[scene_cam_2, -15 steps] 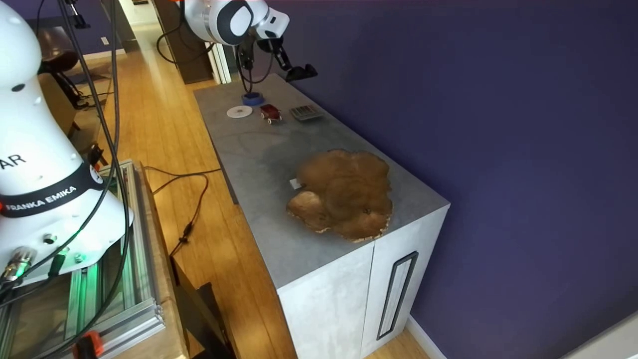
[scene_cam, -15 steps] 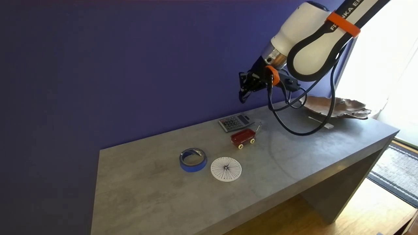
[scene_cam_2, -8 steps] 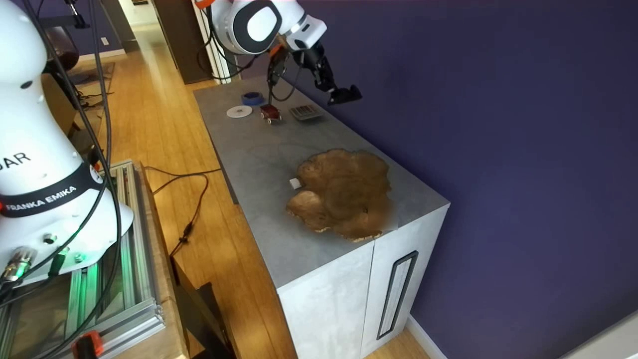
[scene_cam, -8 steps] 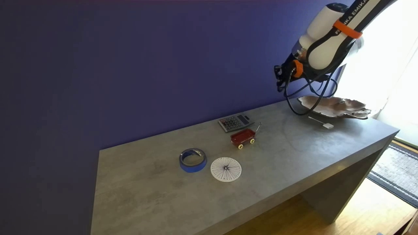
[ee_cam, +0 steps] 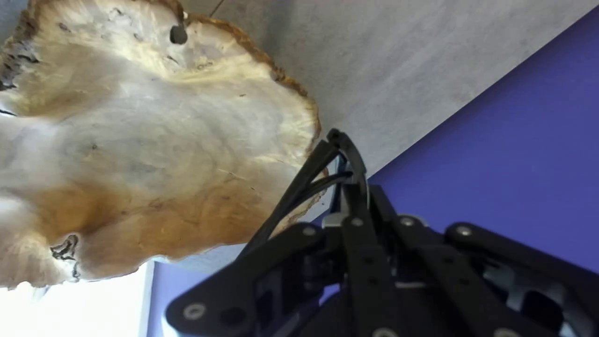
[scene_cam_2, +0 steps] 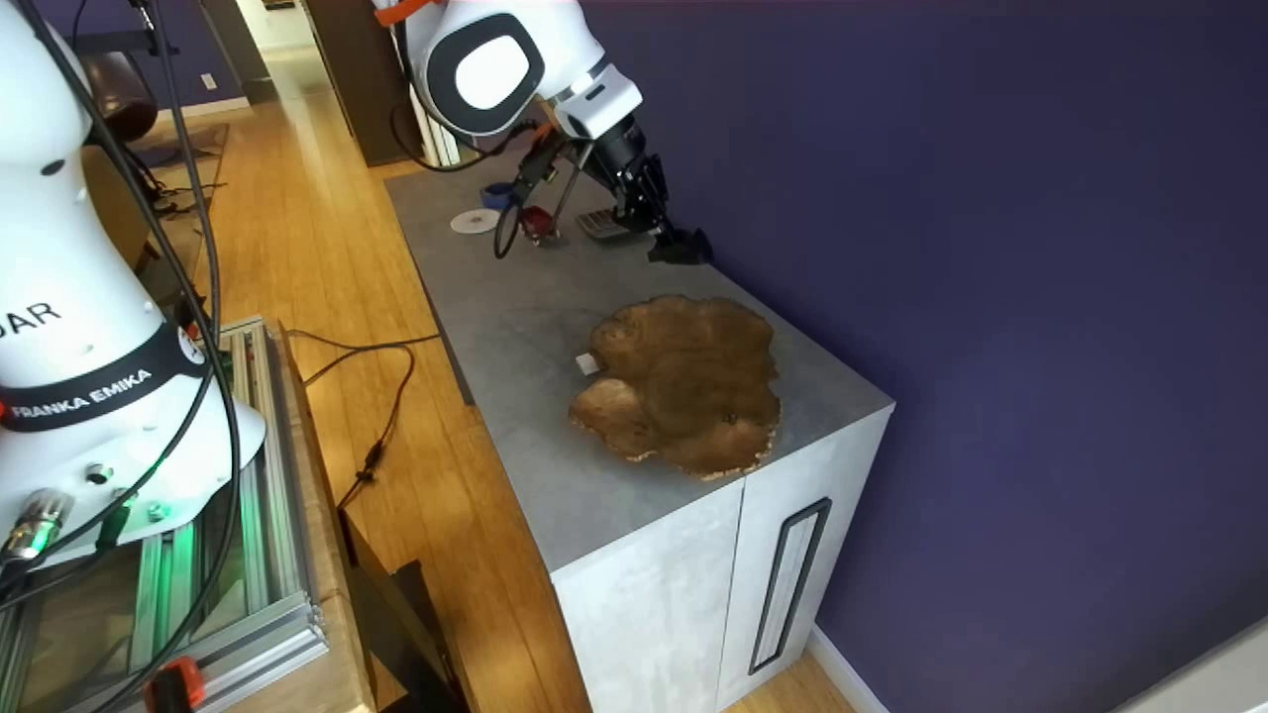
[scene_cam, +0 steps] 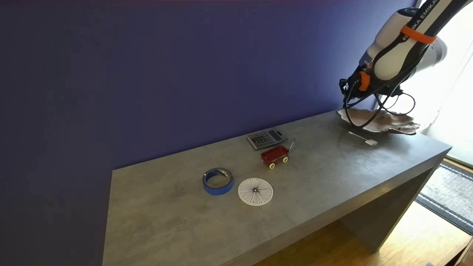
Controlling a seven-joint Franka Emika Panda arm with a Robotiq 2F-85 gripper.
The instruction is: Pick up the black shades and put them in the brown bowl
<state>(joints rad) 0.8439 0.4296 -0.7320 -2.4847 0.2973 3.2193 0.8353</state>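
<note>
wrist view: gripper (ee_cam: 358, 199) clenched on the black sunglasses (ee_cam: 297, 187), near the brown bowl (ee_cam: 140, 145). carrying appears in hand; next calls for centring above it, lowering, releasing.
</note>
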